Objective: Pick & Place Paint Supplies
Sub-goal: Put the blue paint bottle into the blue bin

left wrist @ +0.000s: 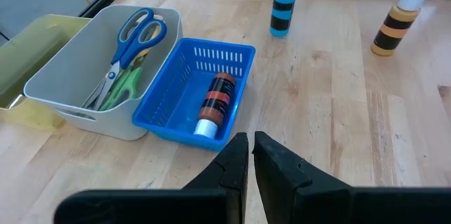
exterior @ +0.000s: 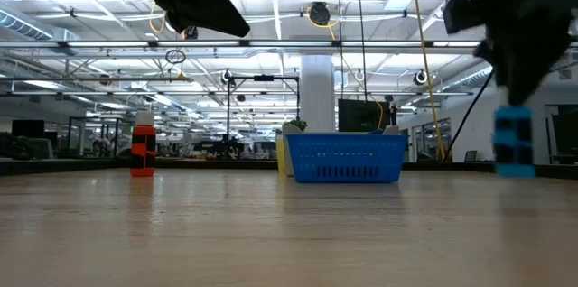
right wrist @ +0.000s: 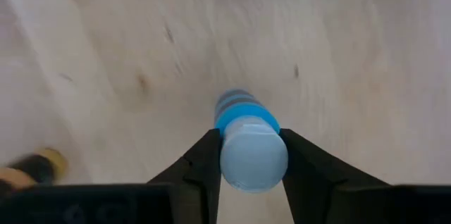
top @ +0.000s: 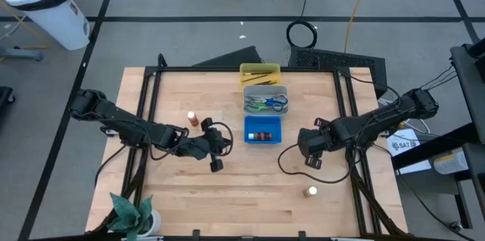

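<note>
While upright, blue bottle, pale cap, dark bands

The wooden desk carries a blue tray; behind it a grey tray, then a yellow tray; left of the blue tray a red bottle; right of it an orange-tan bottle.

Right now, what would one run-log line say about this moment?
right end effector: closed on blue bottle | left end effector: shut, empty | blue tray: holds brown bottle

Two dark arms, black cables
</note>
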You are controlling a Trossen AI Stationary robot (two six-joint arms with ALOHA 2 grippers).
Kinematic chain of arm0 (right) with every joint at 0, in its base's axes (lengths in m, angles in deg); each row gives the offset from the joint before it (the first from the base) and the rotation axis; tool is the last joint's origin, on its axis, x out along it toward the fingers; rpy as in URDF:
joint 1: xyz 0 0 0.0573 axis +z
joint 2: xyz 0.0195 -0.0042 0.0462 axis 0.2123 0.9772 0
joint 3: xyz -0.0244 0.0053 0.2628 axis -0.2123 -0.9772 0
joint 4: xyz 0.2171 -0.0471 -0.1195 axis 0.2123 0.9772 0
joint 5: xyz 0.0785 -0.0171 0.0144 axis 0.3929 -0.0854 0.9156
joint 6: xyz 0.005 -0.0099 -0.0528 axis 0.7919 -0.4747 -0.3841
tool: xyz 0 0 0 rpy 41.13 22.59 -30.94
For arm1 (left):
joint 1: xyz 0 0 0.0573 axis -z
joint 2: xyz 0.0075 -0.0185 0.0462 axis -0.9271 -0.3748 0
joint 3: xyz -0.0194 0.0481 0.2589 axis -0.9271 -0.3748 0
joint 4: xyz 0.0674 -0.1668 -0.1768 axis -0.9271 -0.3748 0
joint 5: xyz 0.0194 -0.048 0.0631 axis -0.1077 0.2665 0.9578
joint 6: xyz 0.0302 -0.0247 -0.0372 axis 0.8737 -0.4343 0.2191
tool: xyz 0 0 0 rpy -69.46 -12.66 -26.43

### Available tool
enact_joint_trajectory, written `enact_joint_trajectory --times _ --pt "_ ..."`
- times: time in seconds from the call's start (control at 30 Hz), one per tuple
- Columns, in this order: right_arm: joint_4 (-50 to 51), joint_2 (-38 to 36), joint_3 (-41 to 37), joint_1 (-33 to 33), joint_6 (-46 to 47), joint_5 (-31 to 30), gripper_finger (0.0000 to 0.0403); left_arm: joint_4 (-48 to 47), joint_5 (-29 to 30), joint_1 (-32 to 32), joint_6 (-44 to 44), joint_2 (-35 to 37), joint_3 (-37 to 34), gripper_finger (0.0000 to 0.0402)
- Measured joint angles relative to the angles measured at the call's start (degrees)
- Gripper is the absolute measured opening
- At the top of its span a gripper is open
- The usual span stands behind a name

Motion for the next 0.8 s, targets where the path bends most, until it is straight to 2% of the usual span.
enact_joint_trajectory --times 0.2,0.27,0.37,0.67,0.8 --pt "-0.9 0.0 9.2 -2.1 -7.5 -2.1 0.0107 0.1 0.3 -0.5 0.0 0.0 0.0 0.0037" --pt "-3.2 -0.1 12.1 -3.2 -10.9 -4.7 0.0107 0.1 0.3 -0.9 0.0 0.0 0.0 0.0037" --pt "-8.5 0.5 14.6 -6.3 -16.5 -4.1 0.0107 0.1 0.3 -1.5 0.0 0.0 0.0 0.0037" --pt "-10.8 10.8 17.5 -17.1 -28.1 1.4 0.0107 -0.1 0.3 -1.7 0.0 0.0 0.0 0.0037" --pt "-10.8 15.0 17.5 -21.0 -31.1 1.3 0.0107 -0.3 0.3 -1.7 0.0 0.0 0.0 0.0037"
